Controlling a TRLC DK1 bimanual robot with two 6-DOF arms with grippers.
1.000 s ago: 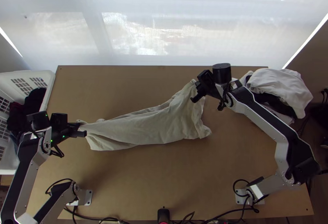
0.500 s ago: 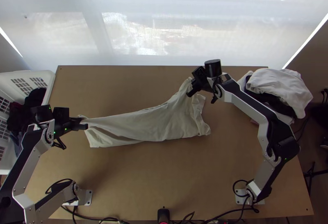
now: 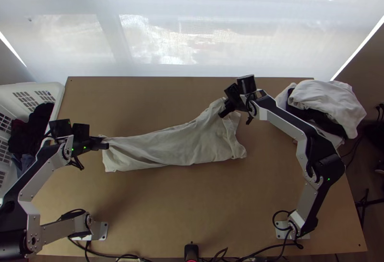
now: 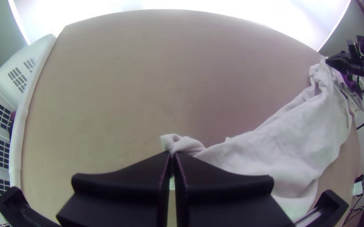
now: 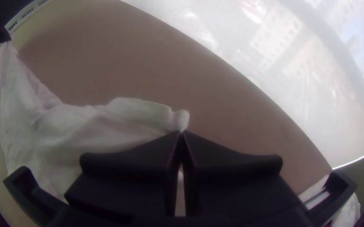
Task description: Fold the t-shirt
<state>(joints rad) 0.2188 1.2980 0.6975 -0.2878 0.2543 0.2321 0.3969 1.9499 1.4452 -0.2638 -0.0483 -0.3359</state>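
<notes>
Top view: pale t-shirt (image 3: 180,144) strung across the table between two grippers, lengthwise creases running through it, narrow at the left end, broader at the right. Left gripper (image 3: 106,144) has the shirt's left end; left wrist view puts a small bunched bit between the tips of the left gripper (image 4: 172,154), fingers closed on it. Right gripper (image 3: 222,113) has the upper corner of the right end, the rest of that end spreading toward the table's near side; in the right wrist view, fingers of the right gripper (image 5: 182,132) pinch a corner at the cloth's edge. Left arm (image 3: 36,178) bends outward past its base, then up to the cloth. Right arm (image 3: 288,125) rises from its base, elbows, slants inward. White basket (image 3: 57,100) at left, dark clothes (image 3: 29,130) inside. Wooden table (image 3: 187,209), bright window (image 3: 158,36) beyond its far edge. Clothes pile (image 3: 329,99) at right, white over dark.
</notes>
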